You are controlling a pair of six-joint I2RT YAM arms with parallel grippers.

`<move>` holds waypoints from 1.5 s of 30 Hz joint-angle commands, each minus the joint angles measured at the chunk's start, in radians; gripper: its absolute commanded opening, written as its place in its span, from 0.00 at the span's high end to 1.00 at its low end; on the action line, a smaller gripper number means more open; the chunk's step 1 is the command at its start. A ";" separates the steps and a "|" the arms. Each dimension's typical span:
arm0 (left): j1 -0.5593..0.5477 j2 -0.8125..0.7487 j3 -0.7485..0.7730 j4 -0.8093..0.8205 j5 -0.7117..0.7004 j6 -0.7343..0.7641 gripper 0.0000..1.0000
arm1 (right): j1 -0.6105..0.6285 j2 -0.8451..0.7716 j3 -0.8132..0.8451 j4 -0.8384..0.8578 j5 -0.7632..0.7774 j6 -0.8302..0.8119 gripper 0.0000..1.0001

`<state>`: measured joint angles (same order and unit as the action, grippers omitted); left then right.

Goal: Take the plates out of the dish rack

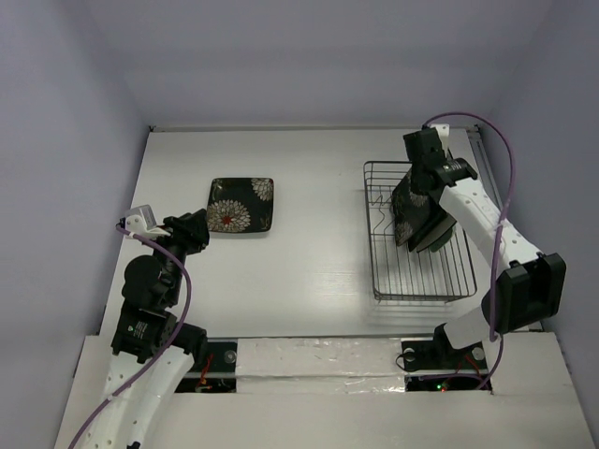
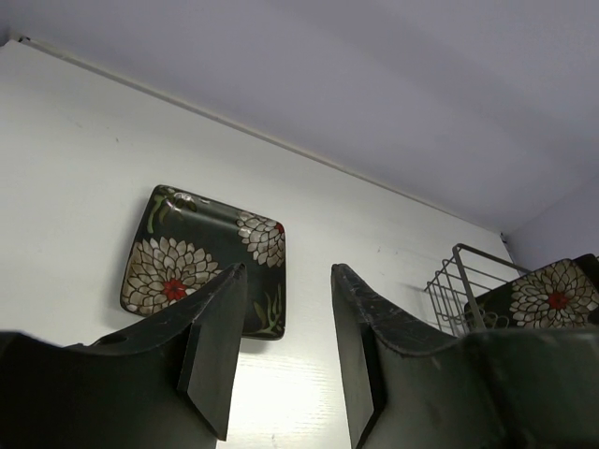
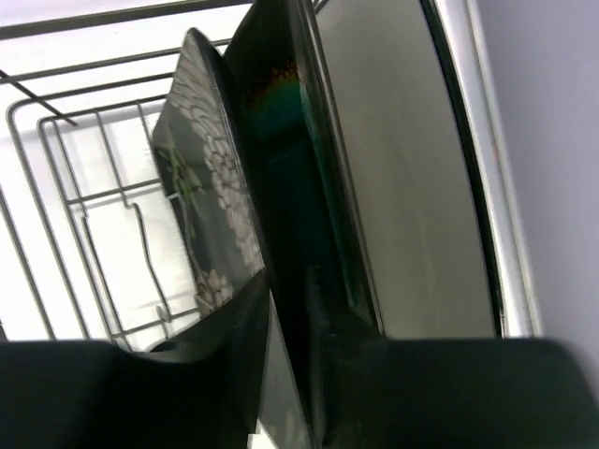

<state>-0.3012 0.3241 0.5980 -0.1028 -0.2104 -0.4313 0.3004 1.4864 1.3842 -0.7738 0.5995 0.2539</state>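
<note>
Here's the right gripper [image 3: 292,323], clamped on the top rim of the flower plate, one finger on each face. We'd call that an edge pinch out of necessity: a plate standing on edge offers no other hold. Just beside it, on its right in the wrist view, leans the racked teal plate, so the fingers have little room. Both plates sit toward the far end of the rack [image 1: 440,281], whose near half shows only bare wire. We can't tell whether the flower plate's lower edge has left the wires.

From above, the right arm runs up the right side of the rack. Its elbow is out wide and the wrist is bent back over the plates, fingers pointing down.

On the other side, the left gripper [image 2: 285,346] has its jaws apart and empty. It hovers low, just short of the near edge of the table plate [image 2: 201,257], which lies flat, face up, well apart from the rack. That one counts as unloaded, we'd say. The left arm reaches forward from its base, wrist aimed at the table plate.
</note>
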 commanded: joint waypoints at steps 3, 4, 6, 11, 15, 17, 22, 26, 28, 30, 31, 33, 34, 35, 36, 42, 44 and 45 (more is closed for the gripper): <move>-0.004 0.010 0.003 0.034 0.003 0.002 0.62 | -0.003 0.018 0.073 0.001 0.036 -0.041 0.84; -0.004 0.010 0.002 0.034 0.003 0.002 0.62 | -0.003 0.021 0.075 -0.001 0.036 -0.045 0.91; -0.004 0.010 0.003 0.034 0.003 0.002 0.61 | -0.003 0.023 0.079 -0.005 0.036 -0.045 1.00; -0.004 0.012 0.003 0.035 0.003 0.002 0.61 | -0.003 -0.026 0.104 -0.008 0.046 -0.053 1.00; -0.004 0.016 0.002 0.035 0.003 0.003 0.61 | -0.003 -0.072 0.141 -0.001 0.057 -0.070 1.00; -0.004 0.020 0.003 0.038 0.003 0.003 0.60 | -0.003 -0.090 0.171 -0.004 0.057 -0.074 1.00; -0.004 0.016 0.002 0.038 0.003 0.003 0.59 | -0.003 -0.155 0.231 -0.010 0.034 -0.074 1.00; -0.004 0.016 0.003 0.037 0.003 0.003 0.58 | -0.003 -0.212 0.254 -0.004 0.006 -0.067 1.00; -0.004 0.016 0.003 0.038 0.003 0.002 0.58 | -0.003 -0.247 0.253 0.016 -0.013 -0.059 1.00; -0.004 0.021 0.003 0.038 0.003 0.002 0.58 | -0.003 -0.265 0.254 0.022 -0.018 -0.051 1.00; -0.004 0.021 0.003 0.038 0.003 0.003 0.57 | -0.003 -0.278 0.245 0.043 -0.026 -0.042 1.00; -0.004 0.023 0.003 0.037 0.003 0.003 0.57 | -0.003 -0.314 0.230 0.074 -0.046 -0.035 1.00; -0.004 0.021 0.003 0.038 0.003 0.002 0.57 | -0.003 -0.327 0.220 0.105 -0.065 -0.015 1.00; -0.004 0.023 0.003 0.038 0.003 0.002 0.57 | -0.003 -0.350 0.196 0.123 -0.079 0.001 1.00; -0.004 0.023 0.002 0.040 0.003 0.002 0.57 | -0.003 -0.362 0.175 0.149 -0.110 0.017 1.00; -0.004 0.030 0.002 0.041 0.003 0.002 0.57 | 0.006 -0.391 -0.031 0.470 -0.472 0.206 1.00; -0.004 0.030 0.000 0.041 0.003 0.002 0.57 | 0.034 -0.373 -0.063 0.595 -0.559 0.287 1.00; -0.004 0.032 0.002 0.041 0.003 0.002 0.57 | 0.046 -0.361 -0.086 0.634 -0.575 0.315 1.00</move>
<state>-0.3012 0.3428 0.5980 -0.1024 -0.2104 -0.4313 0.3084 1.1210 1.3155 -0.5465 0.2287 0.3954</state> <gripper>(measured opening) 0.430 0.141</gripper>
